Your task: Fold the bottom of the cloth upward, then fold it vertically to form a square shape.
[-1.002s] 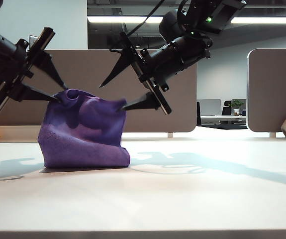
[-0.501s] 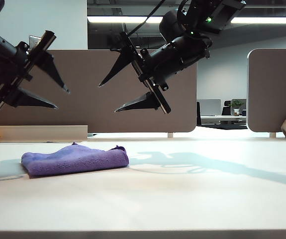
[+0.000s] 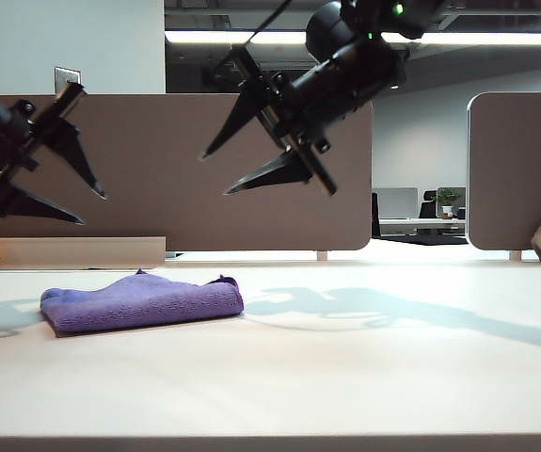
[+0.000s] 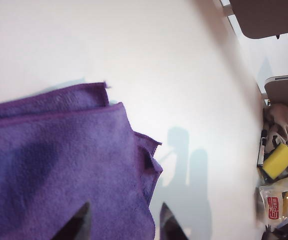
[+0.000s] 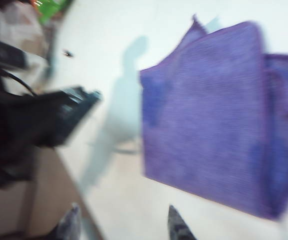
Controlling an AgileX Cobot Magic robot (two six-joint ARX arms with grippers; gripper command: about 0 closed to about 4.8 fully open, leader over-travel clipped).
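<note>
Both my jaws are standing wide apart and holding nothing. My left gripper (image 3: 87,207) is hanging at the far left, above the table (image 3: 364,367), with the cloth (image 3: 143,301) below it and a little to its right. That purple cloth is lying folded flat on the tabletop, touching neither gripper. My right gripper (image 3: 215,172) is hovering higher, above the cloth's right edge.

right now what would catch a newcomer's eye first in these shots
The purple cloth, folded flat on the pale table at the left. Above it hang two black arms with open jaws: the left gripper at the far left, the right gripper higher, near the middle. Neither touches the cloth.
</note>
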